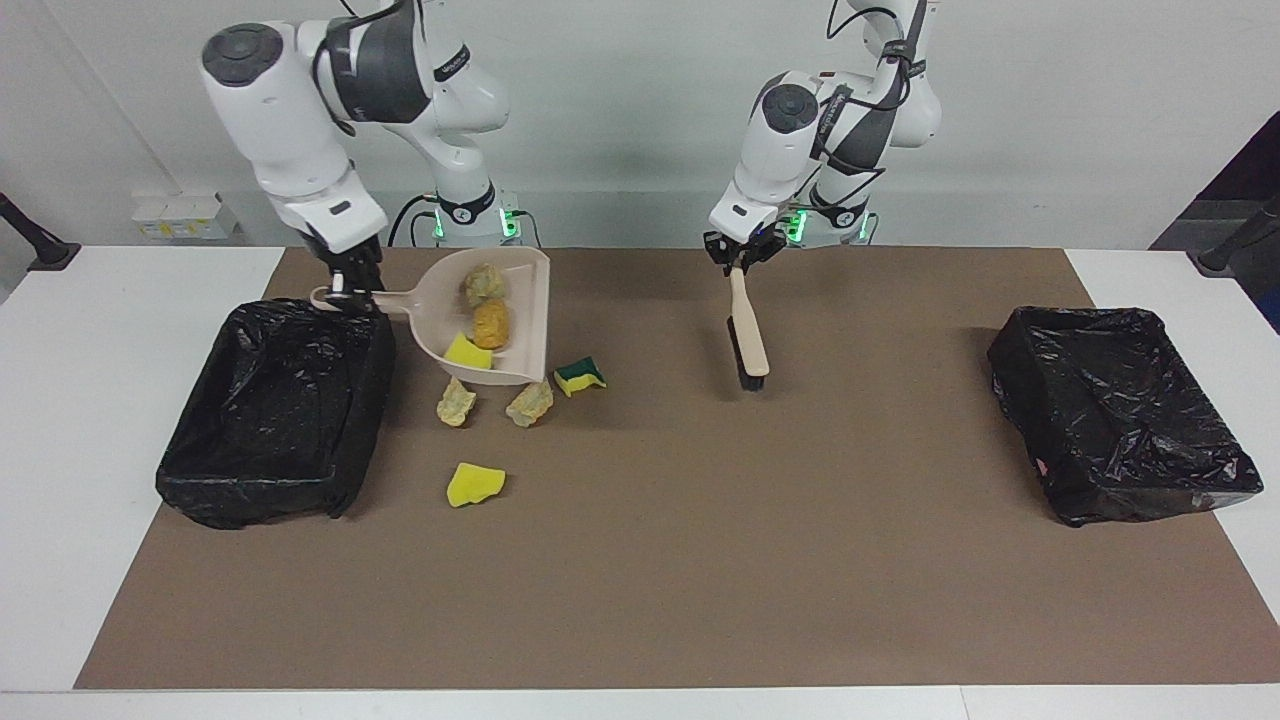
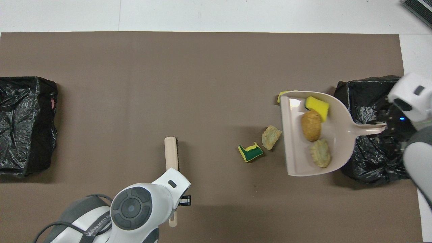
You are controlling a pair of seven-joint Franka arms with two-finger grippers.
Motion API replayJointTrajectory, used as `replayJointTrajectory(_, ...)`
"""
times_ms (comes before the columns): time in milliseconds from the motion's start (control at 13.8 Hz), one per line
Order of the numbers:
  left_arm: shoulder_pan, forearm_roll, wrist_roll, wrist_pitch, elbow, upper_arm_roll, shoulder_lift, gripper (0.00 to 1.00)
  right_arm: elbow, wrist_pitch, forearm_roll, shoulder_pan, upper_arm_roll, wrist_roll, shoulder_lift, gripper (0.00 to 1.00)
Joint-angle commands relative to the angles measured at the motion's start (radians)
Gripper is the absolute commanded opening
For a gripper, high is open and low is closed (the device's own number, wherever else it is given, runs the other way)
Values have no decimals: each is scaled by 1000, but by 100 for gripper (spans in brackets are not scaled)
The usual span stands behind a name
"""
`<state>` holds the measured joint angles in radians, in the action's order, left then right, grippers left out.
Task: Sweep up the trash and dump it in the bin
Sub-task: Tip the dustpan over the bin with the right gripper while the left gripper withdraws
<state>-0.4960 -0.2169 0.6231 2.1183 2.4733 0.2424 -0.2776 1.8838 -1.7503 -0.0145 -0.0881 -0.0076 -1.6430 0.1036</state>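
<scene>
Spillage is the risk as my right gripper [image 1: 350,290], clamped on the dustpan [image 1: 490,330] handle, holds the pan over the mat beside the bin [image 1: 270,410] at the right arm's end. Three scraps [image 1: 487,305] sit loose inside; a tilt too early drops them short. Four more [image 1: 470,440] lie below. My left gripper [image 1: 737,262] grips the brush [image 1: 748,335], raised over the mat.

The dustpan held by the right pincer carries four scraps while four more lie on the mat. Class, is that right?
Not quite. The dustpan in the right pincer carries three scraps, as the overhead view shows; the facing view shows four more on the mat.
</scene>
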Motion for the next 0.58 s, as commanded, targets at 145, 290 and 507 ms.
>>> replayJointTrajectory(145, -81, 14, 53, 81, 100, -8, -32, 0, 3, -56, -16, -277, -2, -208, 18, 0)
replayJointTrajectory(290, -91, 14, 53, 112, 121, -8, -28, 0, 1, -112, -109, -341, -2, -221, 18, 0)
replayJointTrajectory(507, -104, 14, 52, 158, 145, -9, -23, 38, 6, -188, -238, -375, -2, -196, 14, 0)
